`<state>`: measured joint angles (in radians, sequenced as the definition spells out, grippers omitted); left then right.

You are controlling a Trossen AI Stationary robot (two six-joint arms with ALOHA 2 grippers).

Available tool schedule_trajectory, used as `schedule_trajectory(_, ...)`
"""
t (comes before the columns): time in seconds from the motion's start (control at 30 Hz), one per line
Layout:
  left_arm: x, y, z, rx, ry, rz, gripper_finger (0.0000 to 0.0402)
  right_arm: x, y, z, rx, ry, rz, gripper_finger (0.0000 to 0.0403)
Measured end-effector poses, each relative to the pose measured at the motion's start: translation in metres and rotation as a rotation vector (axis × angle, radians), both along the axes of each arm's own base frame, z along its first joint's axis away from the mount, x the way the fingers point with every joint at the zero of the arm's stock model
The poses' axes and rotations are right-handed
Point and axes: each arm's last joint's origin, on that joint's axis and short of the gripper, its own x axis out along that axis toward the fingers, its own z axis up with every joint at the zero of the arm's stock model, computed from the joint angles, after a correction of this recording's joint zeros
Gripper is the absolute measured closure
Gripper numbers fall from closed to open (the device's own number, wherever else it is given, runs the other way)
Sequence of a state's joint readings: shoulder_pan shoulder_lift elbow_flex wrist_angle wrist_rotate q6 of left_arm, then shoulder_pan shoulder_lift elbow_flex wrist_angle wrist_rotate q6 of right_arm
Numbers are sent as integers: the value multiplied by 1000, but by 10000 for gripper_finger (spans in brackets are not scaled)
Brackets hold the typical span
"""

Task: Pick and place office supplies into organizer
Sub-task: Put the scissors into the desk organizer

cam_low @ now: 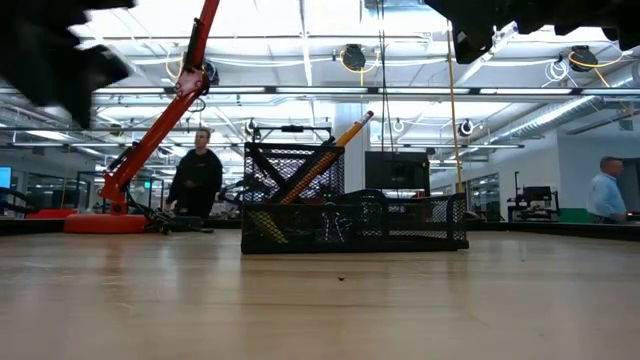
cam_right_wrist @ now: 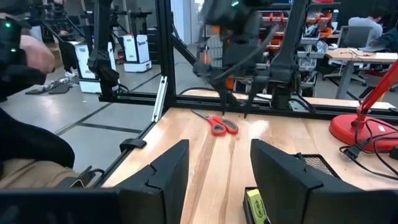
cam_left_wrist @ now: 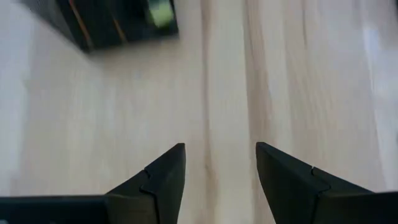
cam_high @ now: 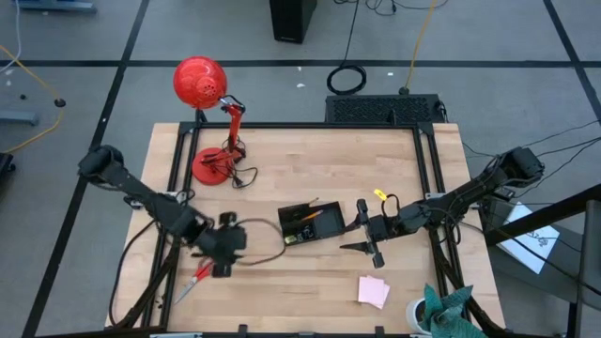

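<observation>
Pencils [cam_high: 315, 215] and a small yellow-green piece [cam_high: 291, 239] already sit in the organizer [cam_high: 331, 228], middle of the frame. Scissors [cam_high: 195, 278] at lower left and the sticky-note pad [cam_high: 373, 291] at lower right wait outside. Left gripper [cam_high: 222, 270] and right gripper [cam_high: 355, 248] hang with fingers apart, empty.

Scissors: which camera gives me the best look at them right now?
The right wrist view: the scissors lie flat on bare wood, red handles and blades both clear, below the left gripper. The high view shows them smaller, beside that gripper. The low and left wrist views miss them.
</observation>
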<state>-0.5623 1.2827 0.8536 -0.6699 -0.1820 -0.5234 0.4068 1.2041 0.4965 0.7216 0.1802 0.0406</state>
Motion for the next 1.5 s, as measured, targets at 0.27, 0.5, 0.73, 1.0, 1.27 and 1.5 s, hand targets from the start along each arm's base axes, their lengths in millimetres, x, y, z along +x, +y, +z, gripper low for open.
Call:
schedule_trajectory(0.27, -34, -20, -16, 16, 216, 163, 201, 0, 0, 0, 2, -3, -1, 242)
schedule_trajectory(0.5, -62, -20, -39, 65, 352, 277, 202, 0, 0, 0, 0, 1, -1, 242)
schedule_trajectory(0.73, -72, -16, -61, 28, 394, 339, 202, 0, 0, 0, 0, 1, -1, 244)
schedule_trajectory(1.0, -76, -12, -80, -20, 388, 394, 202, 0, 0, 0, 0, 1, -1, 243)
schedule_trajectory(1.27, -80, -6, -97, -66, 328, 439, 204, 0, 0, 0, 0, 1, -2, 247)
schedule_trajectory(1.5, -81, -5, -98, -52, 316, 452, 294, 0, 0, 0, 0, 1, -2, 247)
